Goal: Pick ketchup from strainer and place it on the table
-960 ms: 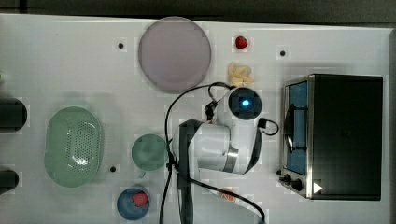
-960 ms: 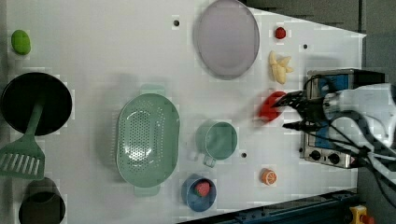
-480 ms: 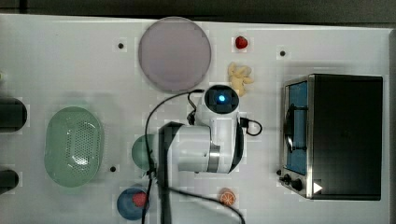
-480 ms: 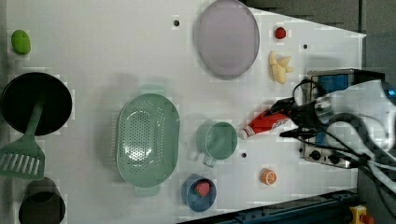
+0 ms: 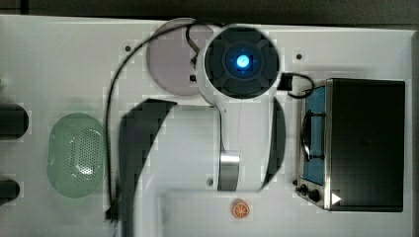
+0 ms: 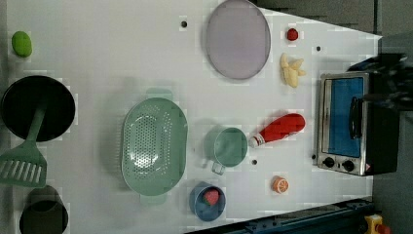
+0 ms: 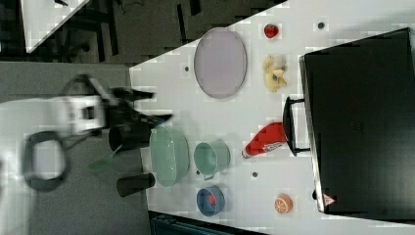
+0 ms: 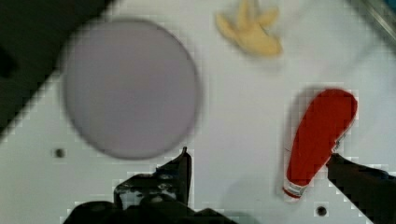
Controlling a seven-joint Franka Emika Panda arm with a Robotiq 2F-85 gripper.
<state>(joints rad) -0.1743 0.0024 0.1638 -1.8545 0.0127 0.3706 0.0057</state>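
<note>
Between the spread fingers of the gripper [image 8: 257, 163], nothing is held; in the wrist view one dark finger [image 8: 180, 172] is seen near the plate [image 8: 130, 86] and the other beside the ketchup [image 8: 320, 135], with bare table [image 8: 233, 121] in the gap. In the right view the gripper [image 7: 149, 105] is seen off past the table edge, well apart from the bottle.

The ketchup [image 6: 278, 129] is found lying on its side on the table [image 6: 107, 48], cap toward the cup [image 6: 229, 147] and base toward the oven [image 6: 347, 122], touching neither as far as can be told. The strainer [image 6: 153, 146] is seen empty, well apart from the bottle on the far side of the cup. A banana [image 6: 291, 70] and a strawberry [image 6: 292, 34] are seen beyond the bottle, an orange slice [image 6: 279, 184] and a blue bowl [image 6: 207, 201] on the other side of it.

By the look of it, the placing is done and only the retreat is left. That retreat is best made straight up and away, with the fingers kept wide so that the bottle is not clipped or rolled toward the oven. The cable [image 5: 116, 108] trailing over the table should be kept clear of the cup and bowl.
</note>
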